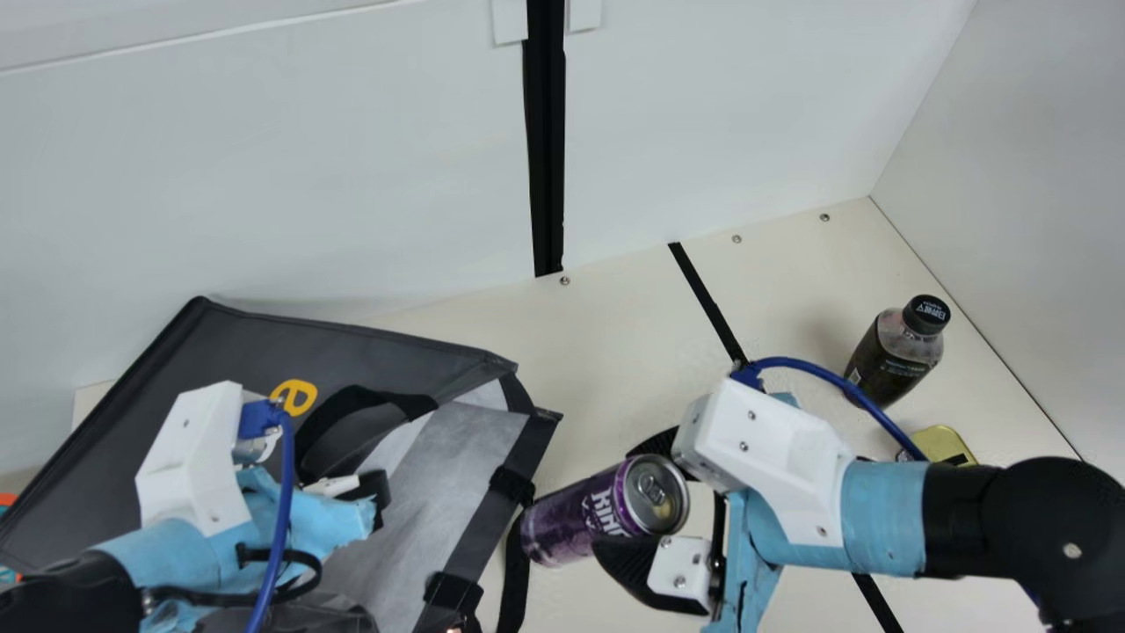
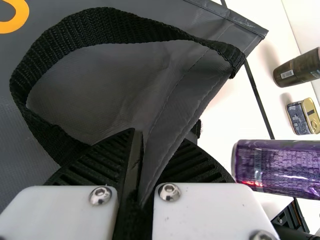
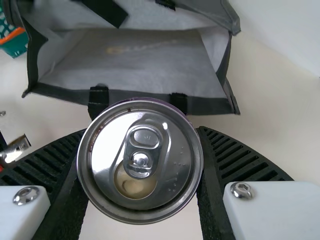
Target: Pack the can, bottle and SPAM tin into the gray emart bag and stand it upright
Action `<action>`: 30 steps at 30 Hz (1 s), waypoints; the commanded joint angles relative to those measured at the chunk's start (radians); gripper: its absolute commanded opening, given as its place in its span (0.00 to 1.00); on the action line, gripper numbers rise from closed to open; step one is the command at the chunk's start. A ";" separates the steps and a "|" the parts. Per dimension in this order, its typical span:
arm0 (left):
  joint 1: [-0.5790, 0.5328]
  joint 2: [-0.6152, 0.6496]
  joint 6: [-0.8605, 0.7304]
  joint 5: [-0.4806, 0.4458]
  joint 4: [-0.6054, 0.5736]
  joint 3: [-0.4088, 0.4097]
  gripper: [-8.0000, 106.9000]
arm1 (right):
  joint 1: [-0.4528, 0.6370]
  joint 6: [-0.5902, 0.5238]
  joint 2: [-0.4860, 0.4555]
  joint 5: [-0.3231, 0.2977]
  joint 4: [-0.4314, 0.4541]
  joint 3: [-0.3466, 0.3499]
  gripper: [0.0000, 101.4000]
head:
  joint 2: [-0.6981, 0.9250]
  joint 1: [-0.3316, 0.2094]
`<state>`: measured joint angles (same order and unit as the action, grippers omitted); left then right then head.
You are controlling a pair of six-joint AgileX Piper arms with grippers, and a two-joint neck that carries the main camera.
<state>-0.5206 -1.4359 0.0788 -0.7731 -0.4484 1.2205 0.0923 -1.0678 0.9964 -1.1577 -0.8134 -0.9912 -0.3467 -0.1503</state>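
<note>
At bag's mouth, R gripper point(image 1: 646, 505) holds purple can point(image 1: 576, 519).

Apparently a robotics lab booth, with plain white panels point(image 1: 264, 176), screw-studded cream table point(image 1: 606, 352), cabled arms point(image 1: 958, 519).

Purple can point(image 1: 576, 519) tilted near gaping gray bag point(image 1: 237, 343); dark bottle point(image 1: 889, 360) upright, near gold-lidded tin point(image 1: 945, 442).

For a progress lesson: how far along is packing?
Seemingly done: the bag is open, pinched by the left gripper. In hand: the can, in the right gripper outside the bag. To do: pack can, bottle and tin (the last two on the table), then stand the slumped bag upright.
</note>
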 commanded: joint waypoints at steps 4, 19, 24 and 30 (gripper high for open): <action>0.000 0.000 0.000 0.000 0.000 0.000 0.00 | -0.040 -0.030 0.019 0.059 -0.055 0.022 0.00 | -0.002 -0.024; 0.000 0.000 0.000 0.000 0.000 0.000 0.00 | -0.190 -0.111 0.117 0.257 -0.189 0.063 0.00 | -0.002 -0.024; 0.000 0.000 0.000 0.000 0.000 0.000 0.00 | -0.239 -0.147 0.163 0.320 -0.233 0.069 0.00 | -0.002 -0.024; 0.000 0.000 0.000 0.000 0.000 0.000 0.00 | -0.288 -0.204 0.227 0.382 -0.296 0.072 0.00 | -0.002 -0.024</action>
<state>-0.5206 -1.4359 0.0788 -0.7731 -0.4484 1.2205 -0.1895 -1.2619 1.2118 -0.7834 -1.1028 -0.9190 -0.3467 -0.1519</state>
